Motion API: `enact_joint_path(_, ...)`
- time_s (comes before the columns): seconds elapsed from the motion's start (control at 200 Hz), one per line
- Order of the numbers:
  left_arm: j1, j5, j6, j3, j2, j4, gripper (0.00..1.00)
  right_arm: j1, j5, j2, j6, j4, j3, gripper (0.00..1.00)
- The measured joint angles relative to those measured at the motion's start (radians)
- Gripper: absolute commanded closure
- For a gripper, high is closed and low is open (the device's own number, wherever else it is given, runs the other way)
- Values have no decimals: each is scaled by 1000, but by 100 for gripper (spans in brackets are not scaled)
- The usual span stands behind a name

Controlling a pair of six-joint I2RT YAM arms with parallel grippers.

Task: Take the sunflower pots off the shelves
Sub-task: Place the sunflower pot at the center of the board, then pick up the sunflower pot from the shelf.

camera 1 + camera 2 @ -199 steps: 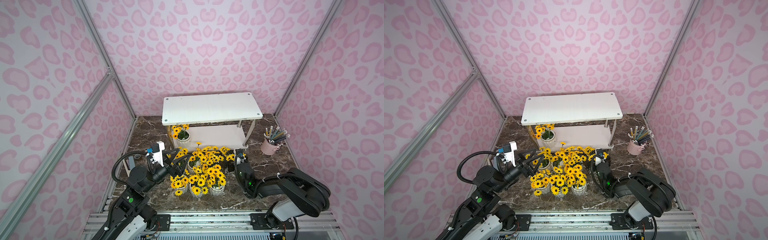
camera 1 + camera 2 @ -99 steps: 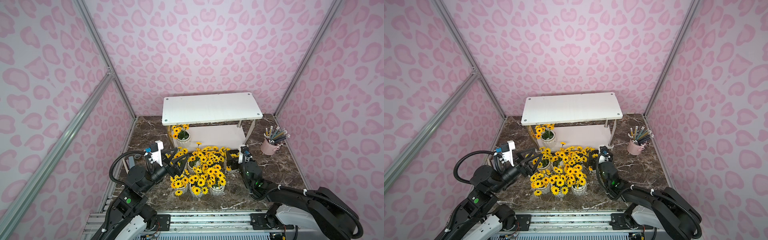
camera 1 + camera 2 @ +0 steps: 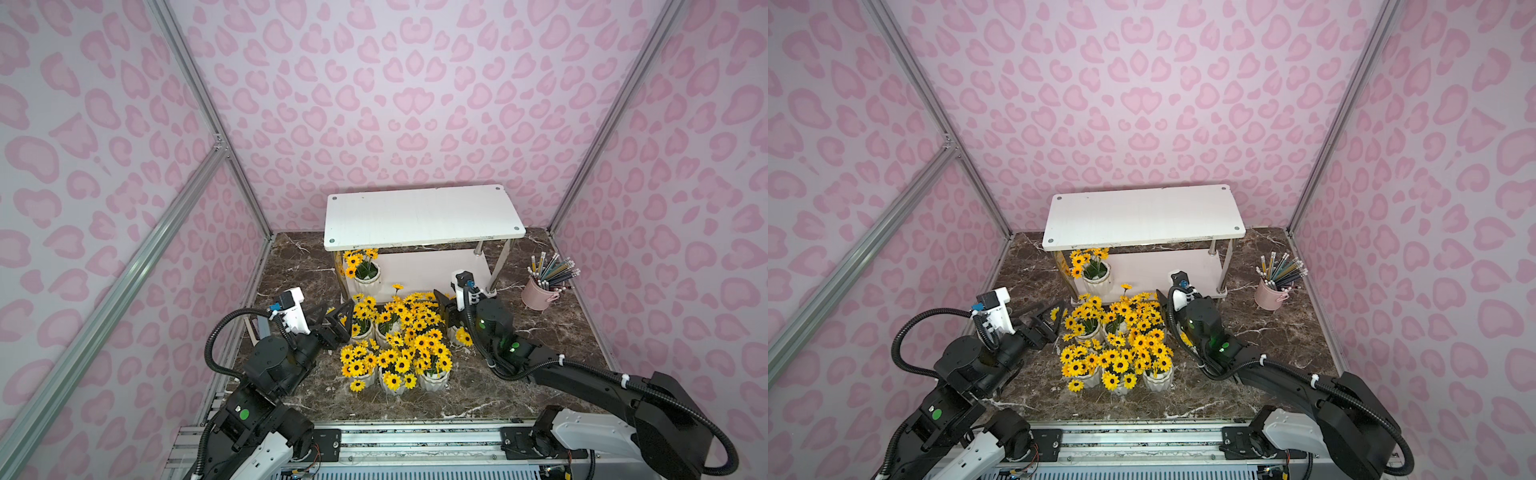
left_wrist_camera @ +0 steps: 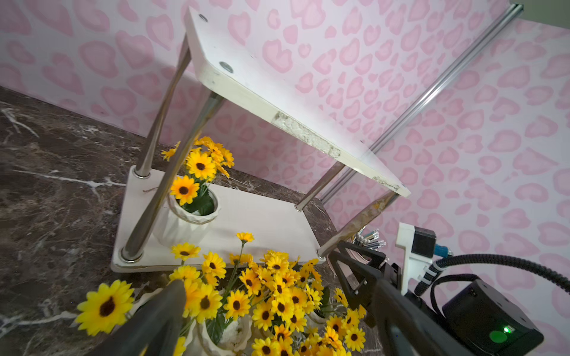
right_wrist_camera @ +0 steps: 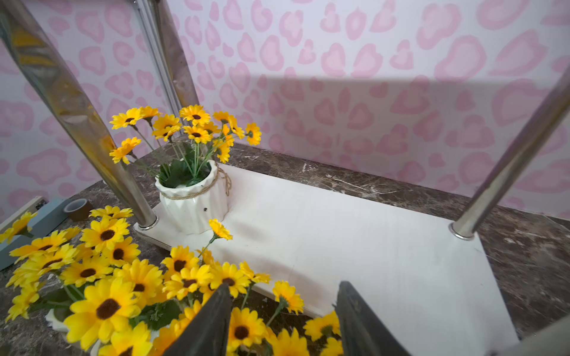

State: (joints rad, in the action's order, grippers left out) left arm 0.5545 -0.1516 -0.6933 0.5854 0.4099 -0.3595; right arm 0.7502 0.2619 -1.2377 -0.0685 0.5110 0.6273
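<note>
The shelves stand at the back, their top board bare. One sunflower pot sits at the left end of the lower board. Several more sunflower pots are clustered on the floor in front. My left gripper is open at the cluster's left edge, above the blooms. My right gripper hovers at the cluster's right edge by the lower board, its fingers apart with loose flower heads between them, gripping nothing.
A pink bucket of pencils stands right of the rack. A roll of tape and a blue-grey block lie by the left wall. The rack's chrome legs frame the shelved pot. Pink patterned walls enclose the marble floor.
My right arm has stretched out and risen, carrying its gripper back toward the lower board while its jaws narrowed. The left arm has drawn back a little to the left.
</note>
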Motion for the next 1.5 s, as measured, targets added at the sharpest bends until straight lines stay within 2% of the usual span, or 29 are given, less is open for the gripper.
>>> enact_joint_path(0.27,0,-92,-47,-1,-57,-74,3,22,-106,-267,45,-50,258,41)
enact_joint_path(0.57,0,-132,-59,8,-91,-132,3,40,-242,-523,125,-127,513,28)
enact_joint_path(0.905,0,-140,-59,8,-89,-143,3,42,-293,-711,167,-159,681,11)
enact_joint_path(1.295,0,-136,-54,8,-89,-142,3,39,-262,-838,211,-202,838,4)
enact_joint_path(1.505,0,-136,-47,1,-88,-141,3,33,-285,-887,218,-227,900,3)
